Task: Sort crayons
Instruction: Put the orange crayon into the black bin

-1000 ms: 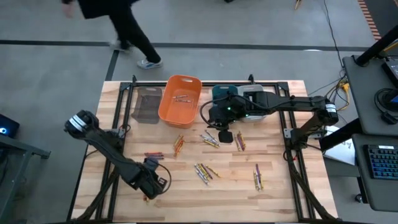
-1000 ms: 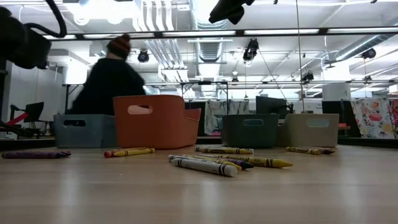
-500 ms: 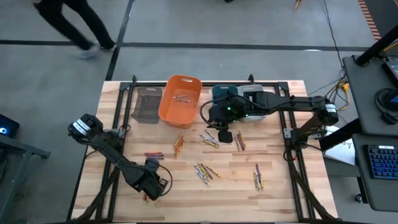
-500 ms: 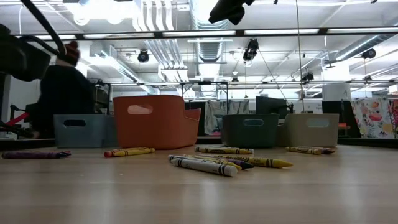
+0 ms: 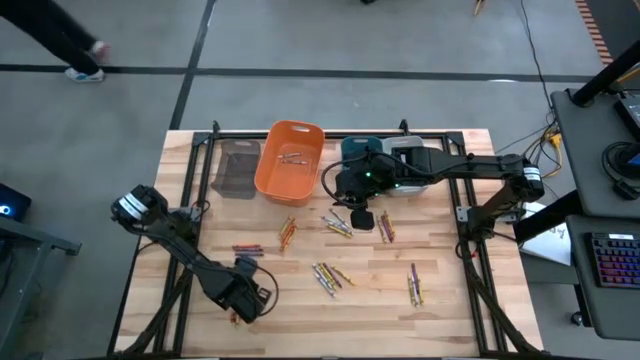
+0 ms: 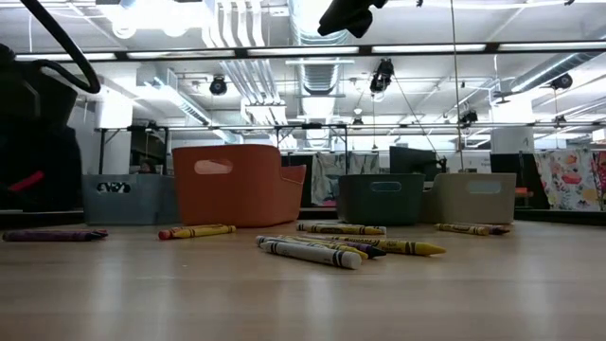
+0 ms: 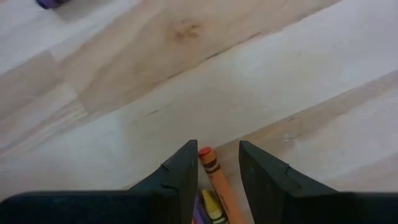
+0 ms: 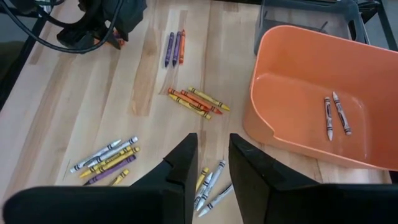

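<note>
A light wooden table point(image 5: 440, 320) is seen carrying four bins in a row along its far edge, with the orange bin point(image 5: 291, 160) between a grey bin point(image 5: 237, 169) and a teal bin point(image 5: 357, 149). Crayons point(image 5: 328, 275) are scattered in small clusters on the boards just nearer than the orange bin.

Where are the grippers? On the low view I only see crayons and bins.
Observer: The left gripper is down at the table's left side, away from the bins, its open fingers on either side of an orange crayon.
Operator: And the right one?
Observer: The right gripper hangs open and empty above the table, beside the orange bin.
Operator: Anything in that bin?
Observer: Two crayons lie on its floor.
</note>
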Robot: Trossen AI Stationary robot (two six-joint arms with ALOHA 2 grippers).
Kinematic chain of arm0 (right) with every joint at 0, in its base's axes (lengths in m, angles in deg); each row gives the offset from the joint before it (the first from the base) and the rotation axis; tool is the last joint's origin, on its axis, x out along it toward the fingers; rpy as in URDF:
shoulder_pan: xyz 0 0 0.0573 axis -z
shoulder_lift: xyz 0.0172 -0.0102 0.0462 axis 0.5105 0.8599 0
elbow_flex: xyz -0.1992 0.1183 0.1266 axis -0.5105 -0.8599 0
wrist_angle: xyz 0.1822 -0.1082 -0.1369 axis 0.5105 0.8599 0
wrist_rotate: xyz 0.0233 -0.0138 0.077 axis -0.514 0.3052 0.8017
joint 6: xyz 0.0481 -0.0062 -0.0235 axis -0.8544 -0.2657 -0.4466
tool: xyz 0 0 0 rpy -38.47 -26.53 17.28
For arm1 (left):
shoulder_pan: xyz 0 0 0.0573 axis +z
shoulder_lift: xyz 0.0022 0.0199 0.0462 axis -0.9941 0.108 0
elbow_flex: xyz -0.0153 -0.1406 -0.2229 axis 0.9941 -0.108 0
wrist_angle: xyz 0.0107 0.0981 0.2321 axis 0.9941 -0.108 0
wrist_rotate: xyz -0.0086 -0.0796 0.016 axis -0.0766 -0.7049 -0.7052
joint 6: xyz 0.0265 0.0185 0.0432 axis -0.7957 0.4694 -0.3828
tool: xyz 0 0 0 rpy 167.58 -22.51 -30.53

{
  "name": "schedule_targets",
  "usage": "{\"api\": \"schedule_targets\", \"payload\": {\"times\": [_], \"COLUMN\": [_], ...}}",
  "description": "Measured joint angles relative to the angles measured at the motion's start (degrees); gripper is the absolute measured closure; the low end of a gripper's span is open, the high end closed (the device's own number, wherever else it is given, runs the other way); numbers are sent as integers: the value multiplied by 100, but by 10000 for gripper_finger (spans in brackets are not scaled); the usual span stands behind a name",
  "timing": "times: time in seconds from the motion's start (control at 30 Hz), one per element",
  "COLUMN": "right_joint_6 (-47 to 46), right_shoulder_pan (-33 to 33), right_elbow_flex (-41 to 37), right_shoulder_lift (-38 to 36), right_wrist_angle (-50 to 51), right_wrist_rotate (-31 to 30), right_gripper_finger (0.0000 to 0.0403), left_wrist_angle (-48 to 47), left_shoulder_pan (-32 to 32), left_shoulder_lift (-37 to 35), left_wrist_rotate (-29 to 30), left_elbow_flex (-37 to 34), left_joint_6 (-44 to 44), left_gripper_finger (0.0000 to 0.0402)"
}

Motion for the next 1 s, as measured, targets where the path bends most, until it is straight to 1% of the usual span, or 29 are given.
{"api": "schedule_targets", "payload": {"times": [0.17,0.37,0.8,1.0], "right_joint_6": [0,0,0,7], "right_shoulder_pan": [0,0,0,0], "right_elbow_flex": [-2,-2,-2,-2], "right_shoulder_lift": [0,0,0,0], "right_wrist_angle": [0,-4,-2,-2], "right_wrist_rotate": [0,0,0,0], "right_gripper_finger": [328,320,330,323], "left_wrist_angle": [72,76,114,176], "left_shoulder_pan": [-10,-48,-64,-58], "left_shoulder_lift": [123,180,198,204], "left_wrist_rotate": [-17,-13,273,469], "left_elbow_flex": [3,15,87,183], "left_joint_6": [-2,-11,-27,-27], "left_gripper_finger": [301,303,361,365]}}
